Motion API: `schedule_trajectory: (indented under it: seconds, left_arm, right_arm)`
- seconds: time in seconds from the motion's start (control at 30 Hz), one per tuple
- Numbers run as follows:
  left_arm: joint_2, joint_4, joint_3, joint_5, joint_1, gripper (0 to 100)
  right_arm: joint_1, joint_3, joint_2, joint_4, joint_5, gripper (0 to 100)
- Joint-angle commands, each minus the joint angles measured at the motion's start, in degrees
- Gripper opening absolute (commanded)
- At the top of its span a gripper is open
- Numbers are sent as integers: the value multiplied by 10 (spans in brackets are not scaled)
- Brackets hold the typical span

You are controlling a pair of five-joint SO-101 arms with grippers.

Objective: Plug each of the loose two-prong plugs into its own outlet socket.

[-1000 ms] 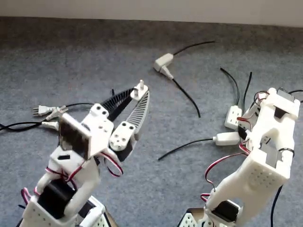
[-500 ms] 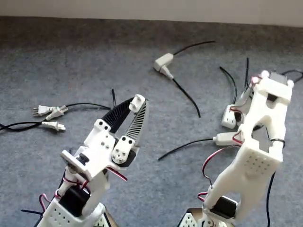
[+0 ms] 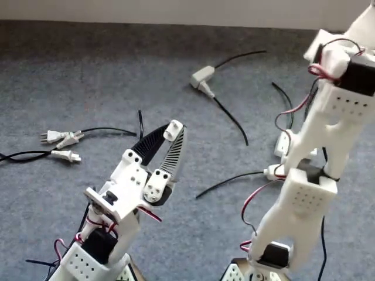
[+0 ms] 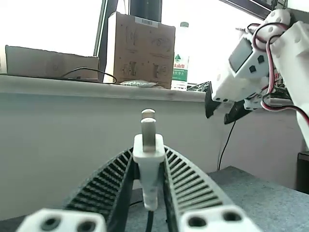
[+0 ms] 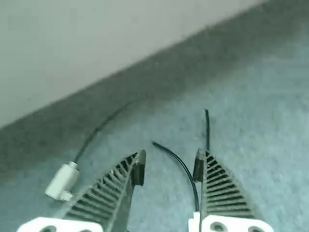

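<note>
Two-prong plug of white plastic (image 4: 148, 147), clamped between the ribbed fingers of the left gripper (image 3: 172, 131) with its prongs pointing away from the wrist. In the high view the white left arm (image 3: 117, 199) rises from the lower left corner and leans toward the centre. Its wrist view looks level at a pale wall and a ledge carrying cardboard boxes (image 4: 140, 50), so the plug is held off the floor.

The white right arm (image 3: 319, 134) stands tall along the right edge of the high view and runs from its base at the bottom to the upper right corner. The right gripper (image 5: 169, 166) has its jaws apart with nothing between them, and it looks down at grey carpet (image 3: 88, 76).

On the carpet:
- Three loose white plugs on black cords (image 3: 61, 146) lie at the left edge, near each other.
- A white angled connector (image 3: 202, 78) lies at upper centre, and its black cord trails toward the middle.
- A white socket block (image 3: 283, 144) lies at the right, partly behind the right arm.
- A white oblong connector (image 3: 273, 172) lies just below the socket block, and its cord runs toward the centre.

Open carpet lies between the left gripper and the right arm, crossed by those two cords. The carpet ends at the wall along the top of the frame.
</note>
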Motion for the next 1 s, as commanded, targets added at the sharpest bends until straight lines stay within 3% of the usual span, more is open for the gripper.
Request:
schedule_trajectory:
  seconds: [0.0, 0.13, 0.3, 0.47, 0.77, 0.97]
  left_arm:
    - [-3, -16, 11, 5, 7, 6]
    - [-1, -16, 11, 5, 7, 6]
    - [0, -16, 11, 5, 7, 6]
    - [0, -16, 11, 5, 7, 6]
    - [-4, 4, 11, 4, 3, 6]
    - [-3, 4, 11, 4, 2, 6]
  right_arm:
    - [-70, -138, -16, 23, -4, 176]
    - [-145, -145, -45, 23, -4, 157]
    - [-246, -140, -104, 23, 21, 4]
    - [-326, -138, -149, 24, 94, 6]
    - [-429, -132, -217, 25, 100, 6]
    - [-531, 80, -314, 26, 101, 6]
